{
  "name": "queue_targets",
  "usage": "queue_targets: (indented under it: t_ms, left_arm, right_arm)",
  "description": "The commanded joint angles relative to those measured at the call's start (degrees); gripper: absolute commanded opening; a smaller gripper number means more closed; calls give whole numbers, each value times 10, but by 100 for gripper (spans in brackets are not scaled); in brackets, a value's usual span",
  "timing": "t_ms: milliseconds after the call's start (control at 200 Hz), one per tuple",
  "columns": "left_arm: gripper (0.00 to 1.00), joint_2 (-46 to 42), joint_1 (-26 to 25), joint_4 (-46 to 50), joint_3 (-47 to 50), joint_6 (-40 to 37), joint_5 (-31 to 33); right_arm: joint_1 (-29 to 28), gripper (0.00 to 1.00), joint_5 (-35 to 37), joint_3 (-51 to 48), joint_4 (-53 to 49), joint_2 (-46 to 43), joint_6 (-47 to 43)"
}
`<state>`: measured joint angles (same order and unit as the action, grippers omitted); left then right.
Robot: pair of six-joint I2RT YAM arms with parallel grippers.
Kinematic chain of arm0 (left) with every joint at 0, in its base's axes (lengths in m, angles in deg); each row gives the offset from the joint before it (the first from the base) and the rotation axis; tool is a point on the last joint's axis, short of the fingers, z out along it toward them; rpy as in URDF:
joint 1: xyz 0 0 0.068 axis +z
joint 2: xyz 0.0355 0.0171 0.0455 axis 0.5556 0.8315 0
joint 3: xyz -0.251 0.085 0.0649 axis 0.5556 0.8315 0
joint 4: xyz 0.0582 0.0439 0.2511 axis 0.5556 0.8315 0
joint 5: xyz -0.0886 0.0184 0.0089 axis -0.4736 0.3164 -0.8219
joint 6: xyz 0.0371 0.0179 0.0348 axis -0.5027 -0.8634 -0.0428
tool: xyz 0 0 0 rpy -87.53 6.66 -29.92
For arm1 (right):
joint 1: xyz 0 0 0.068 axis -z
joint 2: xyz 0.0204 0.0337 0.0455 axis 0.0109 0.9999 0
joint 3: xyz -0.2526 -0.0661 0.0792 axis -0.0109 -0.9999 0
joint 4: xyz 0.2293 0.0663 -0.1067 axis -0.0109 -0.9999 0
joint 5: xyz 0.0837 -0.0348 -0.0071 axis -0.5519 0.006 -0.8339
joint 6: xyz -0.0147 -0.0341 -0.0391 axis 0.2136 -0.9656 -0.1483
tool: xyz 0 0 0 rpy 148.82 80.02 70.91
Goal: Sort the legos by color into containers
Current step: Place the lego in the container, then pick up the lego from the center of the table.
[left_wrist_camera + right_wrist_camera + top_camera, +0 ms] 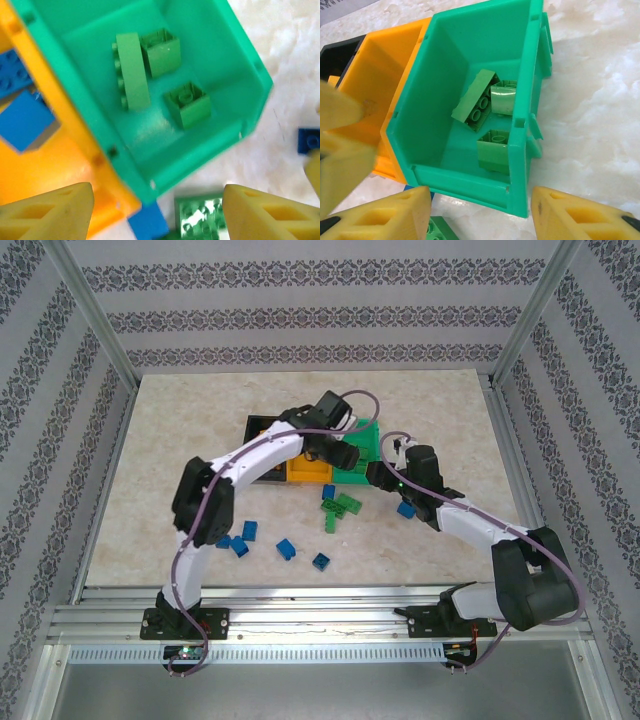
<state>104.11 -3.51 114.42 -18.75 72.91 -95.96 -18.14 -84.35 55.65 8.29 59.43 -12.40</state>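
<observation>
I see the left gripper [158, 194] wide, nothing between its fingers, above the green bin [225, 45]. Three green legos [132, 70] lie inside. Right gripper [481, 196] spread, empty, at the same bin's corner. Blue legos [287, 548] loose on the table [180, 420].

Reads to me as a lab test cell: aluminium frame posts [102, 328], patterned wallpaper panels [300, 315] boxing a marble-look tabletop [170, 430], left arm [250, 455] and right arm [480, 525] bolted to a slotted rail [320, 618].

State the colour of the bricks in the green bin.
Light green bricks; the right wrist view shows them best.
</observation>
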Motion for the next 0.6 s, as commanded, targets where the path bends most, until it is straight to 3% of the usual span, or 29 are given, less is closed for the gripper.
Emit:
queue_targets:
  t_ms: [0, 270, 595]
  left_arm:
    - [69, -92, -11, -63, 95, 16, -14]
    - [69, -208, -55, -111, 308, 68, -33]
    - [67, -166, -87, -137, 362, 116, -51]
  right_arm:
    - [-5, 56, 1, -3, 16, 2, -4]
    - [-6, 56, 2, -3, 20, 7, -4]
    - [-9, 56, 4, -1, 20, 12, -7]
